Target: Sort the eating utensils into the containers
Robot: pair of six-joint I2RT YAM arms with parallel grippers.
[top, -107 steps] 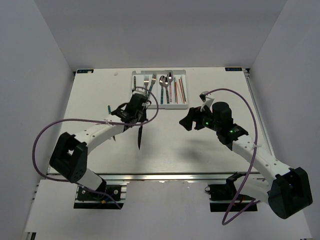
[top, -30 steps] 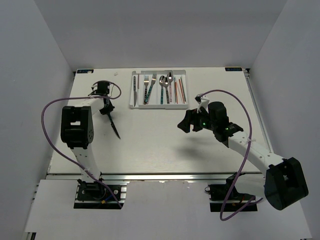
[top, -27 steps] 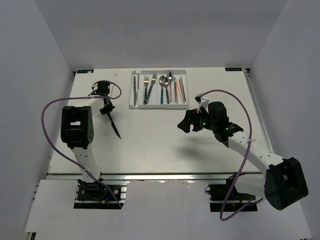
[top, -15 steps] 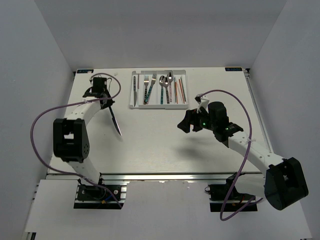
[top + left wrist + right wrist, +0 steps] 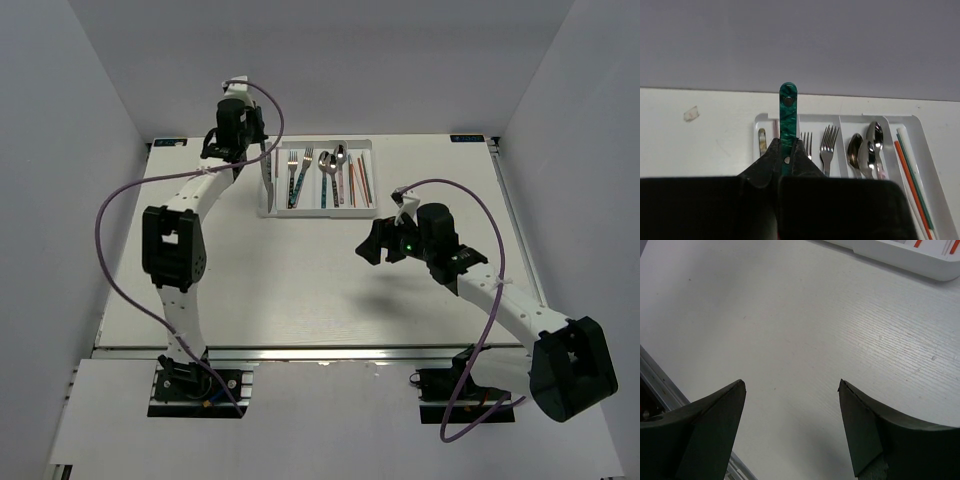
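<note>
My left gripper (image 5: 243,140) is shut on a teal-handled knife (image 5: 266,168) and holds it above the left end of the white tray (image 5: 320,213) at the back of the table. In the left wrist view the teal handle (image 5: 788,117) sticks out past the shut fingers (image 5: 771,159); the blade is hidden. The tray (image 5: 918,131) holds a knife (image 5: 762,140) in the left slot, then forks (image 5: 828,144), spoons (image 5: 867,150) and red, green and white chopsticks (image 5: 907,160). My right gripper (image 5: 372,246) hovers open and empty over bare table, right of centre (image 5: 792,382).
A small scrap of tape (image 5: 690,114) lies on the table left of the tray. Grey walls close in the table at the back and both sides. The tray's edge (image 5: 920,257) shows at the top of the right wrist view.
My left arm has swung from the left side of the table up to the back, carrying the knife to the tray's left end. The right arm has not moved.
</note>
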